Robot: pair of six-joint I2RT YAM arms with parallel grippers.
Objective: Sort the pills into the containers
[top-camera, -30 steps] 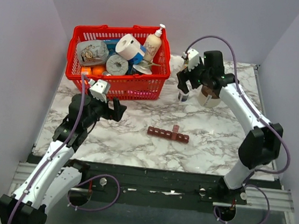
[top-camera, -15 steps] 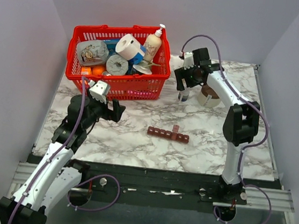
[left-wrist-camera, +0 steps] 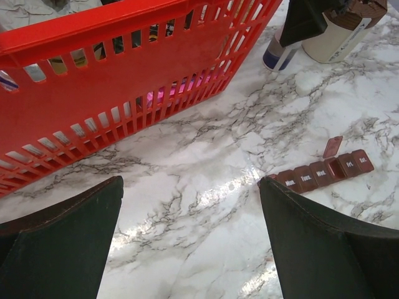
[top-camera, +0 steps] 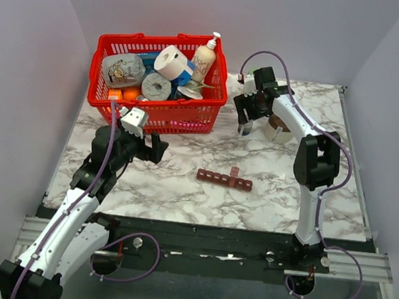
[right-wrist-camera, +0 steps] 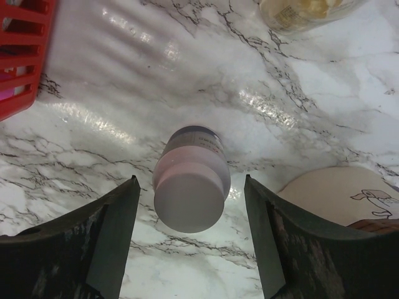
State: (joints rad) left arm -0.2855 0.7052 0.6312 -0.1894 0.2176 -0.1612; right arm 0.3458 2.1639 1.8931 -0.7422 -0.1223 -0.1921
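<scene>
The containers are a dark red-brown strip of day compartments (top-camera: 224, 179) lying mid-table, one lid flipped up; it also shows in the left wrist view (left-wrist-camera: 324, 172). A small white-capped pill bottle (right-wrist-camera: 191, 177) stands upright directly under my right gripper (right-wrist-camera: 192, 205), between its open fingers without touching them; from above it shows at the gripper's tip (top-camera: 246, 129). My left gripper (top-camera: 158, 147) is open and empty, well above the marble in front of the red basket, left of the strip.
A red basket (top-camera: 99, 84) full of household items stands at the back left; its wall fills the upper left of the left wrist view (left-wrist-camera: 124, 75). A round cream tub with a brown top (top-camera: 279, 132) stands right of the pill bottle. A clear jar (right-wrist-camera: 299, 12) lies beyond it.
My right arm has lowered its gripper, settling over the small bottle. The left arm and the strip have not moved.
</scene>
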